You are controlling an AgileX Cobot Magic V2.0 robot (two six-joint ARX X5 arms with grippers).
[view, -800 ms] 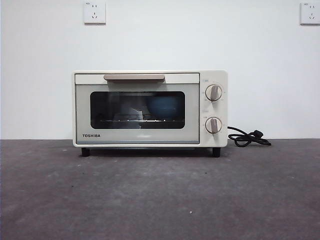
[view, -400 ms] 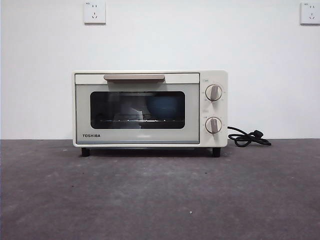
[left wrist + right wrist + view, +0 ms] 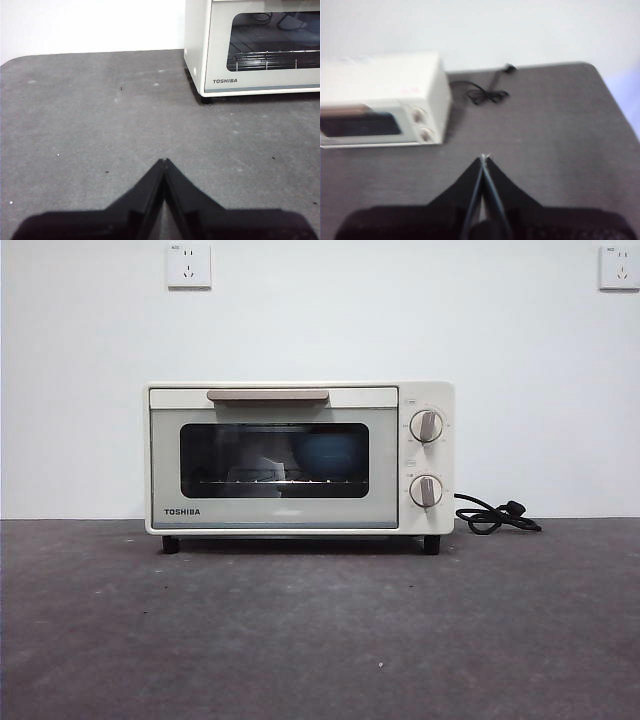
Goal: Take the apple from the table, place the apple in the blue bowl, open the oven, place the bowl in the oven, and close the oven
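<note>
both grippers sit clear of the oven with nothing in them: the left gripper [image 3: 164, 161] has its jaws pressed together above the table [image 3: 100, 130], in front of the oven's [image 3: 260, 45] near corner, and the right gripper [image 3: 483, 158], jaws likewise closed to a point, hangs well back from the oven's knob side. judging by this, the last step is done: the oven [image 3: 300, 457] stands on the table with its door shut flush, handle [image 3: 268, 395] at the top. nothing more seems called for beyond keeping the arms away. behind the dark glass the blue bowl [image 3: 330, 452] rests on the wire rack, toward the knobs. the apple cannot be made out through the glass.
</note>
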